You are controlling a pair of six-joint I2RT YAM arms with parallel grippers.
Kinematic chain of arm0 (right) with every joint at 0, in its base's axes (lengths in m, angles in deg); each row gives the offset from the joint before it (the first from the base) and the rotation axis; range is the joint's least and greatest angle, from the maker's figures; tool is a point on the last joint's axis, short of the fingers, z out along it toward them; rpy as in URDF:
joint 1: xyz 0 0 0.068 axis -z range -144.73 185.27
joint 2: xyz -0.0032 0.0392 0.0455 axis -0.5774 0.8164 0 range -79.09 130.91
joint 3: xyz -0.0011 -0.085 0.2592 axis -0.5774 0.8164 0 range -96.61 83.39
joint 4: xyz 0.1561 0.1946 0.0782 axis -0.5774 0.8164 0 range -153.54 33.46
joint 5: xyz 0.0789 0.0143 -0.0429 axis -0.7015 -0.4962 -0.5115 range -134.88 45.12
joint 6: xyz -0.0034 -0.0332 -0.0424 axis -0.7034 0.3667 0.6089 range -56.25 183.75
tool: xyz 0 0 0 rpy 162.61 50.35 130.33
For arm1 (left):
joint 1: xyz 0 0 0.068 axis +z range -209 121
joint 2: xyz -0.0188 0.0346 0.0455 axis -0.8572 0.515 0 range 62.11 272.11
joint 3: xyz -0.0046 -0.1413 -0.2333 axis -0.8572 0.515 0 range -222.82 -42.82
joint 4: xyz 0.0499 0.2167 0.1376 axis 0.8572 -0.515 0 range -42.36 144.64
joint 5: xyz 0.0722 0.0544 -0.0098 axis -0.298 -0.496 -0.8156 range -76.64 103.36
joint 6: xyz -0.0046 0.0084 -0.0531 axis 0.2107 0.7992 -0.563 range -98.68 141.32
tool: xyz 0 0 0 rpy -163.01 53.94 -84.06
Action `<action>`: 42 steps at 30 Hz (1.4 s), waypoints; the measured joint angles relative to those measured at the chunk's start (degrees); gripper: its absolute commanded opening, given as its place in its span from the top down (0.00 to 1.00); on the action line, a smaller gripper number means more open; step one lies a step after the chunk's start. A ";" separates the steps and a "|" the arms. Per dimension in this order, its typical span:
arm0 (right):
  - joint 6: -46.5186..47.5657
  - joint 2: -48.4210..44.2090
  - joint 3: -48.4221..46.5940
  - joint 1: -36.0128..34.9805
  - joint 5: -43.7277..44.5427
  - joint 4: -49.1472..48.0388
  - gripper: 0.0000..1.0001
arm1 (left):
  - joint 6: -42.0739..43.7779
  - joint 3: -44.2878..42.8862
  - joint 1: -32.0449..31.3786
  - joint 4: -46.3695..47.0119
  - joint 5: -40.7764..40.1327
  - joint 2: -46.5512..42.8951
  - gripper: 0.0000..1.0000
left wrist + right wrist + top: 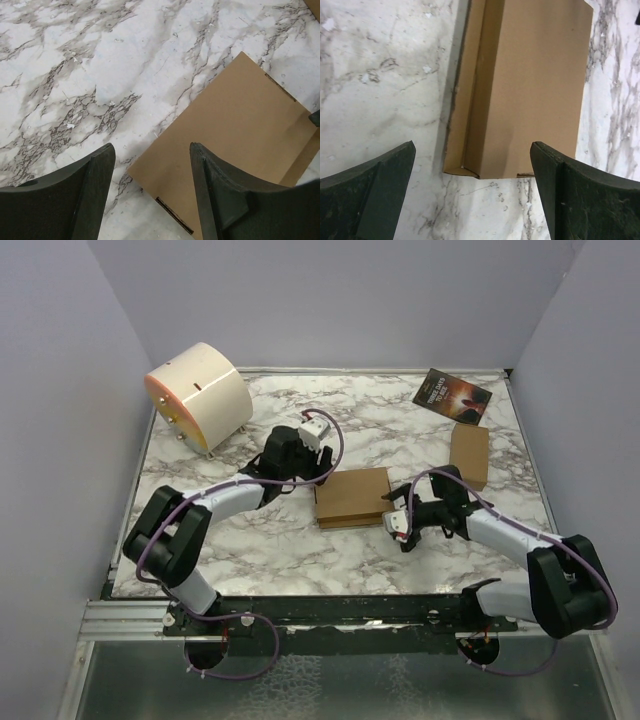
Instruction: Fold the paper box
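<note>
The paper box [352,496] lies closed and flat in the middle of the marble table, a plain brown rectangle. My left gripper [316,472] hovers at its far left corner. In the left wrist view its jaws stand open and empty [151,146], with the box corner [240,130] beneath the right finger [215,190]. My right gripper [392,512] sits at the box's right end. Its wrist view shows the jaws wide open [472,145], the end of the box [535,80] just ahead of the fingertips, with a side flap [465,100] folded along the left edge.
A smaller brown cardboard box [469,455] lies just behind the right arm. A dark printed booklet [452,395] rests at the back right. A cream cylindrical object [200,395] stands at the back left. Grey walls enclose the table.
</note>
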 measured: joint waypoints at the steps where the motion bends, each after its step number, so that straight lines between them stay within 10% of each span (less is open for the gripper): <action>1: -0.09 0.22 0.15 -0.09 0.39 -1.14 0.00 | 0.09 -0.63 0.15 -0.28 -0.22 0.87 0.36; 16: -0.37 3.89 1.49 -3.85 4.74 -12.52 0.21 | 6.80 -18.69 0.76 -4.66 2.40 19.67 0.41; 33: -2.69 5.99 0.59 -4.15 5.86 -11.76 0.63 | 11.19 -19.45 1.01 -9.14 8.74 22.69 0.41; 42: -3.13 6.10 -0.28 -4.17 5.86 -10.95 0.69 | 11.67 -19.87 0.94 -9.42 9.01 22.97 0.41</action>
